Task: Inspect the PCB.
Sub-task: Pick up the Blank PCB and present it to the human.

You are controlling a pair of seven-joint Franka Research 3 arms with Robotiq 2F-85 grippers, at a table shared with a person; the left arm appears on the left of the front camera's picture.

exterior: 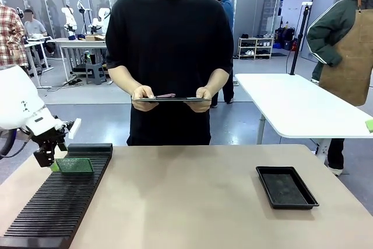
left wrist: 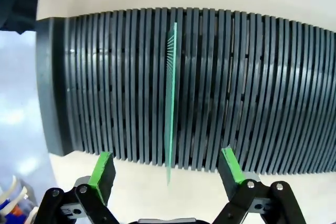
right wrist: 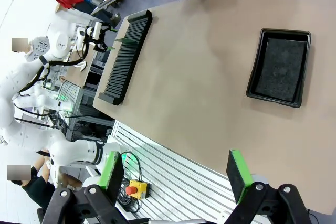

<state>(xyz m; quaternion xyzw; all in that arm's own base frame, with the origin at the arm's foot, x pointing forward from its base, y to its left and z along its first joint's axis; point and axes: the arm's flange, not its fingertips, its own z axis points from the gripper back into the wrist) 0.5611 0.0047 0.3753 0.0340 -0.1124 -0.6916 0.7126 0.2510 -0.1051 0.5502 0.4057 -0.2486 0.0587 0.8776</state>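
The PCB point(exterior: 73, 165), a thin green board, stands on edge in a slot near the far end of the black slotted rack point(exterior: 58, 208). My left gripper point(exterior: 53, 164) sits just left of it, low over the rack's far left corner. Seen edge-on from the left wrist, the PCB point(left wrist: 170, 103) runs straight away from my left gripper point(left wrist: 167, 174), whose green-padded fingers point(left wrist: 102, 174) stand open either side of the board's near end without touching it. My right gripper point(right wrist: 176, 174) is open and holds nothing, high above the table's near edge.
A shallow black tray point(exterior: 287, 186) lies on the table at the right. Across the table a person holds a tablet point(exterior: 169, 98) level in both hands. The tan tabletop point(exterior: 186, 196) lies bare between rack and tray. A white table point(exterior: 303, 106) stands behind at the right.
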